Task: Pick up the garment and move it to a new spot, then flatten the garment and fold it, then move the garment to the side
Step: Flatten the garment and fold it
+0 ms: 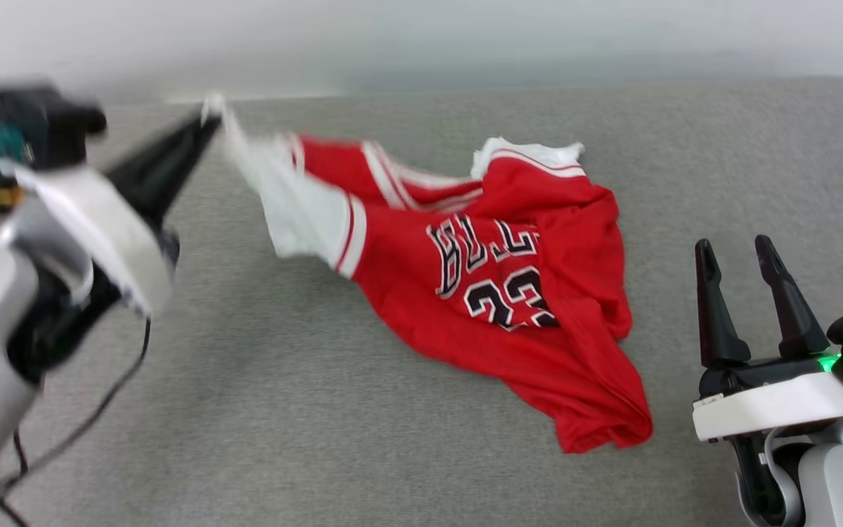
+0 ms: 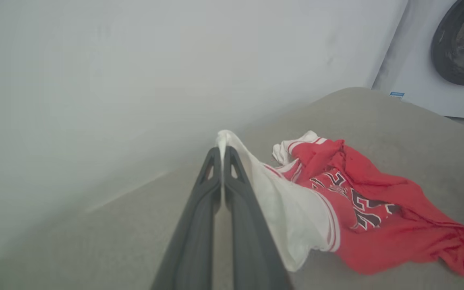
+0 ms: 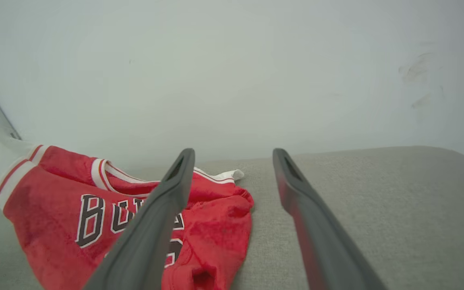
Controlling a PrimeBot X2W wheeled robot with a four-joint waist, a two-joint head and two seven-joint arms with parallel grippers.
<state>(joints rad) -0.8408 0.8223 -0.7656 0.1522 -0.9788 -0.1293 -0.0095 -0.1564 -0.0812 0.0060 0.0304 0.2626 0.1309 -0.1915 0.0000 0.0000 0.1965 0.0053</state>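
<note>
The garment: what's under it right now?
Grey cushioned surface lies under the garment. Its white sleeve is raised off it, pinched in the left gripper. Anything beneath the crumpled red body is covered.

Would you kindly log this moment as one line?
left gripper: shut on garment, white sleeve | right gripper: open, off garment | garment: crumpled on grey surface

Garment on the pad, a gripper on either side.
The garment (image 1: 509, 293) lies crumpled mid-pad (image 1: 319, 410), with the wall (image 1: 421, 36) behind. Its left sleeve (image 1: 297, 205) stretches up to the left gripper (image 1: 209, 121), pinched at the far left; the right gripper (image 1: 733, 244) hovers apart, near right.
</note>
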